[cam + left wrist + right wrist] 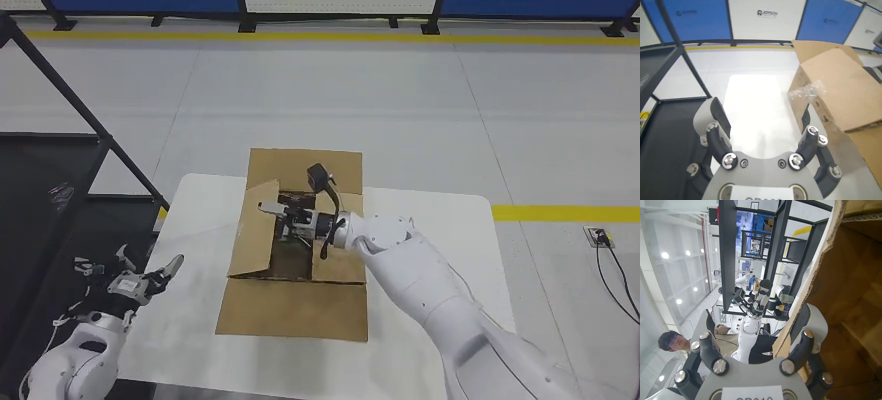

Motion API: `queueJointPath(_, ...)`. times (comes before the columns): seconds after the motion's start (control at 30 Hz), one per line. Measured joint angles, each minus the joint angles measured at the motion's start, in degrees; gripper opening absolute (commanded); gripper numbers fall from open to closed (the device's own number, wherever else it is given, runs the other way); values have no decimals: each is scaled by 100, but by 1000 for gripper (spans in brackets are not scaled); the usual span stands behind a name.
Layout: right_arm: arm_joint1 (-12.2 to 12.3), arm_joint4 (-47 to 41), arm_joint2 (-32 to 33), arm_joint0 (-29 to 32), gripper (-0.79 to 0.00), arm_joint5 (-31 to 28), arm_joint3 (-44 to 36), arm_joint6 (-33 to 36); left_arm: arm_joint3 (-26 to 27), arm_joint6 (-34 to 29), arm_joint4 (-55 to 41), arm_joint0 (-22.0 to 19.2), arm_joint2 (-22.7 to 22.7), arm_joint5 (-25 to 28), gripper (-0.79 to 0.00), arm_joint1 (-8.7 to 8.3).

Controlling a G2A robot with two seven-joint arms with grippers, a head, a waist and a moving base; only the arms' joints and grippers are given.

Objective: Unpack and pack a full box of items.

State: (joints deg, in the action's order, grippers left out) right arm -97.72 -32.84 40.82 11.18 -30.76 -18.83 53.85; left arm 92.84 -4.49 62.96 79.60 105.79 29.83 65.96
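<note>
Box (295, 310) sits mid-bench (430, 230), top flaps folded outward. The side flap (250, 235) on the robot's left stands part-raised and leans over the opening. Right hand (283, 212) is reached in across the opening from the right. In the right wrist view the right hand (757, 313) is spread wide and straddles that flap's torn edge (821, 256), one finger inside the box and the other outside, with neither pad visibly pressing the board. Left hand (150, 278) hangs off the near-left corner of the bench, well apart from the box. In its own view the left hand (761, 106) is wide and empty, and a scrap of crinkled clear plastic (807, 91) lies against the box's side wall. Contents of the box cannot be made out; the interior reads as dark in the top view and as bare cardboard from the right wrist. Judgement: the step in hand is dealing with the flap so the opening is fully clear, early in the unpacking. The next move calls for pinching the flap edge squarely and swinging it outward without dragging the box. The left hand could steady the box wall if it slides.
</note>
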Motion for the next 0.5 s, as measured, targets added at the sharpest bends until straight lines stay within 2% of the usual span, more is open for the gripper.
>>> queueJointPath(0.07, -44, 4, 17, -26, 0, -49, -18, -69, 91, -57, -25, 79, 90, 495, 0, -42)
queueJointPath(0.17, -116, 108, -4, -70, 0, -80, -35, -236, 241, -103, -26, 161, 83, 924, 0, -75)
queueJointPath(0.33, -258, 381, -95, -128, 0, -88, -70, -619, 424, -210, -46, 204, -165, 1185, 0, -91)
queueJointPath(0.5, -407, 562, -155, -158, 0, -156, -79, -881, 298, -550, -188, -6, -541, 1197, 0, -98)
